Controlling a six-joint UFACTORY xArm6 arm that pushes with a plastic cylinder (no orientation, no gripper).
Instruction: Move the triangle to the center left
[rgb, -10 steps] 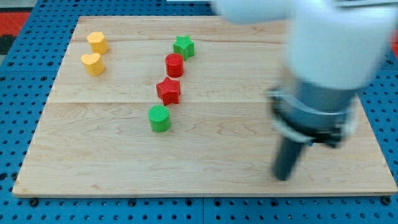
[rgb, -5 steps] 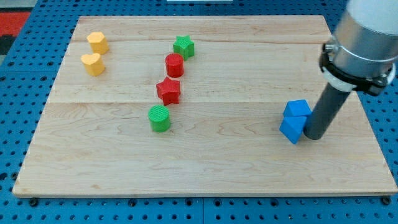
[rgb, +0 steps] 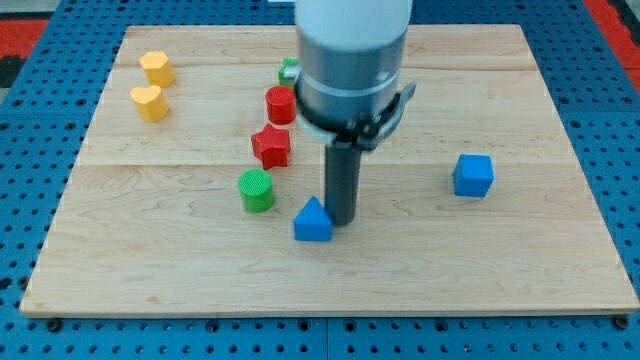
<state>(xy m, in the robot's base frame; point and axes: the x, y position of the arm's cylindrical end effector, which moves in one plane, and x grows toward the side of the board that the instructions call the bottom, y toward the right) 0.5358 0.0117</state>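
The blue triangle (rgb: 313, 221) lies on the wooden board (rgb: 330, 270), a little left of the view's middle and low. My tip (rgb: 343, 220) touches its right side. A blue cube (rgb: 473, 175) stands alone at the view's right. The green cylinder (rgb: 257, 190) is just left of the triangle.
A red star (rgb: 271, 146), a red cylinder (rgb: 280, 104) and a green star (rgb: 289, 70), partly hidden by the arm, run up the view's middle. Two yellow blocks (rgb: 156, 67) (rgb: 149, 102) sit at the top left.
My tip has swept left across the board, pushing the blue triangle away from the blue cube to beside the green cylinder. The cube stays at the right.
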